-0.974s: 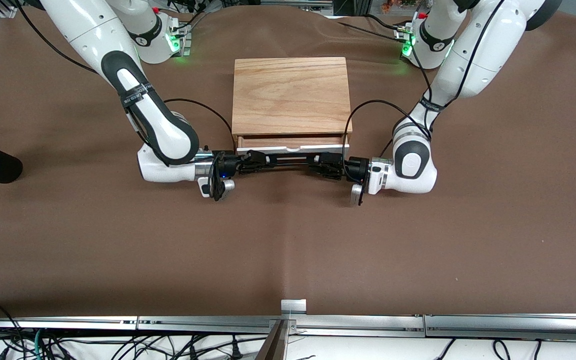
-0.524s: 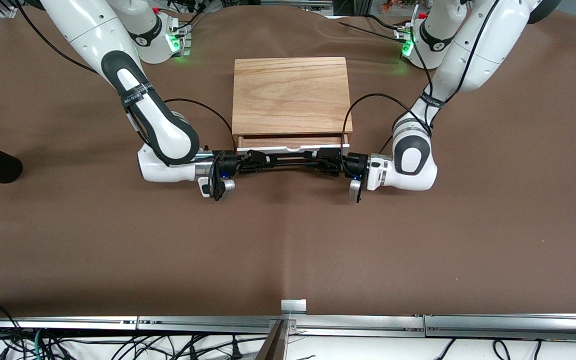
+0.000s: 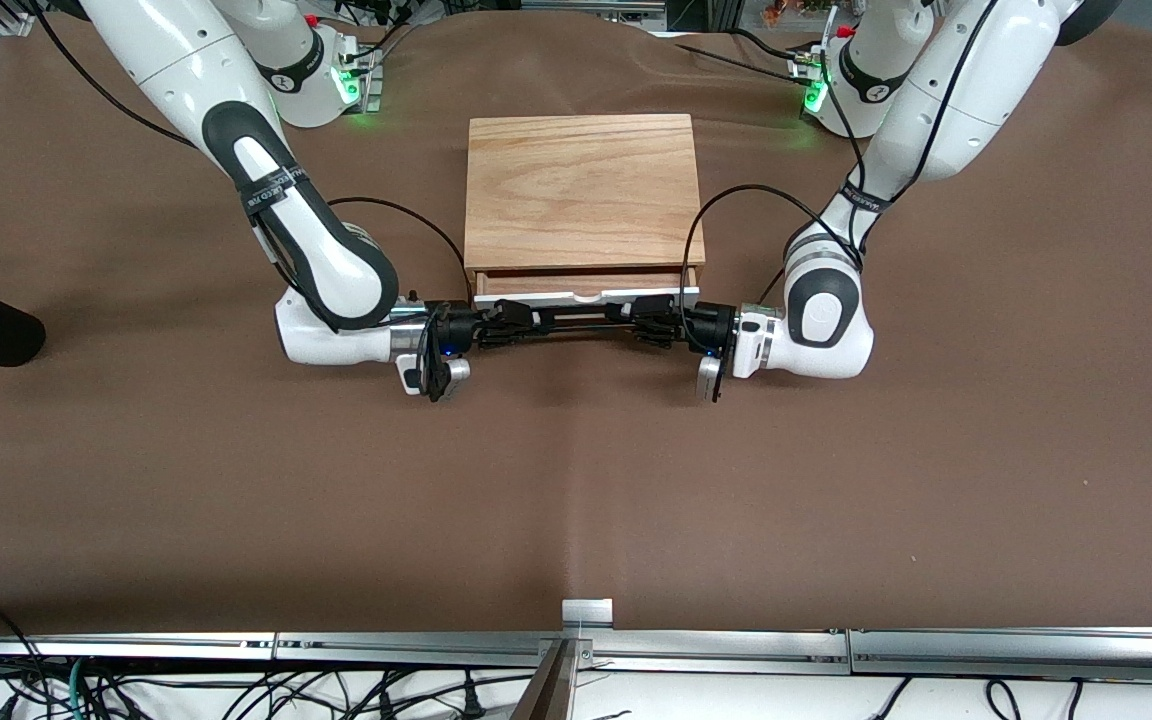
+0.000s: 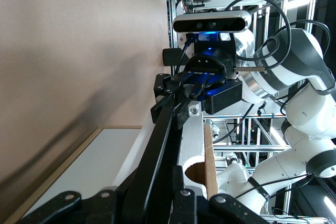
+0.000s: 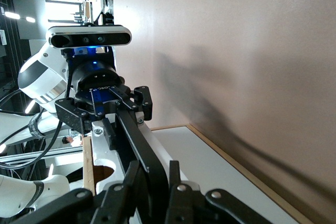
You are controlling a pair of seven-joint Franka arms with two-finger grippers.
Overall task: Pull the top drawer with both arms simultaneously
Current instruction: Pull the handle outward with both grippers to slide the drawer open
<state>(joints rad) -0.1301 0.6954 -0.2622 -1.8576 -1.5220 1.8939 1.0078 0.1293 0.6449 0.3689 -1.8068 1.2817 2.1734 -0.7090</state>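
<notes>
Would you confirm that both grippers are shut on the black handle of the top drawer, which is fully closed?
Not quite: the top drawer is partly open, as the front view shows. The left gripper and right gripper are indeed shut on its black handle.

You see the wooden box [image 3: 581, 190] on the table [image 3: 576, 480], between the two arm bases. The top drawer [image 3: 586, 295] sticks out of the box a little, toward the front camera. In front of it, the left gripper [image 3: 641, 322] and the right gripper [image 3: 521, 322] each hold one end of the handle [image 3: 581, 320].
</notes>
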